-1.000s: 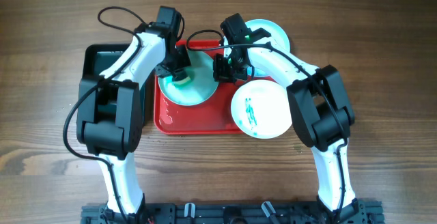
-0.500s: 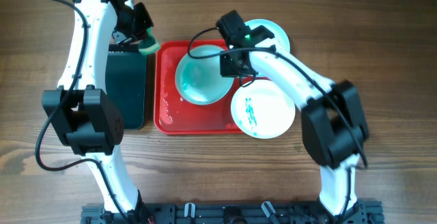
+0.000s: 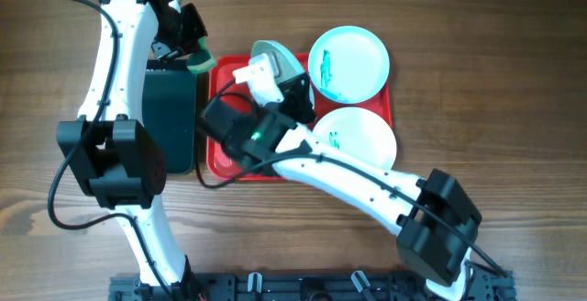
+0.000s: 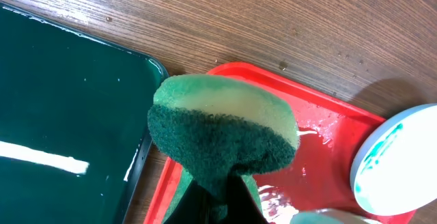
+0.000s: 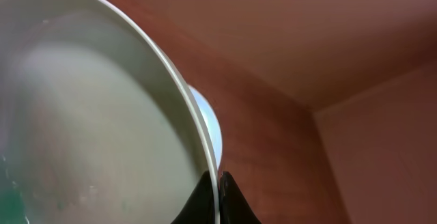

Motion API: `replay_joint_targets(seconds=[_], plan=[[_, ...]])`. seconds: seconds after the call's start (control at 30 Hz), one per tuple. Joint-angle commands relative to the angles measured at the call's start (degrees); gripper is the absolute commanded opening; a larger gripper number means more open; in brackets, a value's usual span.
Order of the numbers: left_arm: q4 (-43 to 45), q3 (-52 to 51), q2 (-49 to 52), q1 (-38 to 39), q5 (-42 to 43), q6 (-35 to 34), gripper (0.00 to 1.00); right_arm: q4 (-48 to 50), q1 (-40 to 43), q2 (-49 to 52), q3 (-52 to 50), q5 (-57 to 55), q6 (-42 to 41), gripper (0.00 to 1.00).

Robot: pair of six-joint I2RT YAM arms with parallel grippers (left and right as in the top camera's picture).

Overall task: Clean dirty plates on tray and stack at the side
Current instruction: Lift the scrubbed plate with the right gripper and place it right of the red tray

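Overhead | right gripper pinches rim of tilted plate above red tray, likely for stacking | left gripper clutches sponge, parked clear by dark tray.

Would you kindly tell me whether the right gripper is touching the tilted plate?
Touching. In the right wrist view the right gripper pinches the rim of the plate, one dark fingertip on each side, no gap.

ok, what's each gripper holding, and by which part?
Left gripper pinches the green-and-yellow sponge by its dark green scouring side. Right gripper clamps a tilted plate by its rim.
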State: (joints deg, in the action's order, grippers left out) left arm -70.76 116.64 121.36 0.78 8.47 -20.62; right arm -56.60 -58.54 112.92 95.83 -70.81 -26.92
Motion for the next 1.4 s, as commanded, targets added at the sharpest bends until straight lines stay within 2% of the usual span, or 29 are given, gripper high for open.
replay_joint_targets(seconds=[0.0, 0.1, 0.3, 0.4, 0.47, 0.53, 0.7, 0.83, 0.9, 1.03, 1.2, 1.23, 1.27, 1.3, 1.37], plan=[[0.0, 0.7, -0.2, 0.1, 0.9, 0.9, 0.04, -0.1, -0.3, -0.3, 0.2, -4.4, -0.2, 0.04], [0.0, 0.7, -0.2, 0.1, 0.9, 0.9, 0.04, -1.3, 0.2, -0.3, 0.2, 2.7, -0.3, 0.04], [-1.1, 0.6, -0.2, 0.9, 0.9, 0.9, 0.04, -1.5, 7.0, -3.1, 0.3, 36.5, 1.3, 0.04], [-2.0, 0.6, -0.2, 2.2, 0.9, 0.9, 0.04, -1.7, 20.0, -8.9, 0.3, 64.3, 7.7, 0.04], [-2.6, 0.6, -0.2, 3.4, 0.6, 0.9, 0.04, -2.2, 29.7, -10.9, 0.3, 76.6, 10.8, 0.04], [-3.1, 0.5, -0.2, 4.4, -1.4, 0.9, 0.04, -4.0, 37.7, -11.7, 0.2, 81.7, 12.3, 0.04], [-3.3, -0.5, 0.0, 6.4, -3.7, 0.9, 0.04, -6.7, 57.9, -11.6, -1.4, 82.2, 14.6, 0.04], [-2.7, -0.5, 0.2, 6.5, -4.5, 0.9, 0.04, -3.1, 69.1, -11.6, -7.6, 79.2, 13.3, 0.04], [-2.5, -0.5, 0.2, 6.5, -4.5, 0.9, 0.04, 1.4, 74.2, -11.6, -13.8, 78.1, 11.3, 0.04], [-2.4, -0.5, 0.2, 6.5, -4.5, 0.9, 0.04, 10.6, 78.5, -11.5, -24.5, 78.0, 8.7, 0.04], [-2.4, -0.5, 0.2, 6.6, -4.5, 0.9, 0.04, 17.6, 79.3, -11.5, -32.2, 72.6, 5.8, 0.04], [-2.4, -0.5, 0.2, 6.6, -4.5, 0.9, 0.04, 18.5, 79.3, -11.5, -33.0, 72.6, 5.7, 0.10], [-2.4, -0.5, 0.2, 6.7, -4.5, 0.9, 0.04, 18.7, 79.3, -11.5, -33.0, 72.7, 5.7, 0.24], [-2.4, -0.5, 0.2, 6.8, -4.5, 0.9, 0.04, 18.3, 79.3, -11.5, -32.5, 73.9, 5.9, 0.27], [-2.4, -0.5, 0.2, 7.2, -4.5, 0.9, 0.04, 13.1, 79.3, -11.6, -29.4, 78.3, 7.6, 0.28]])
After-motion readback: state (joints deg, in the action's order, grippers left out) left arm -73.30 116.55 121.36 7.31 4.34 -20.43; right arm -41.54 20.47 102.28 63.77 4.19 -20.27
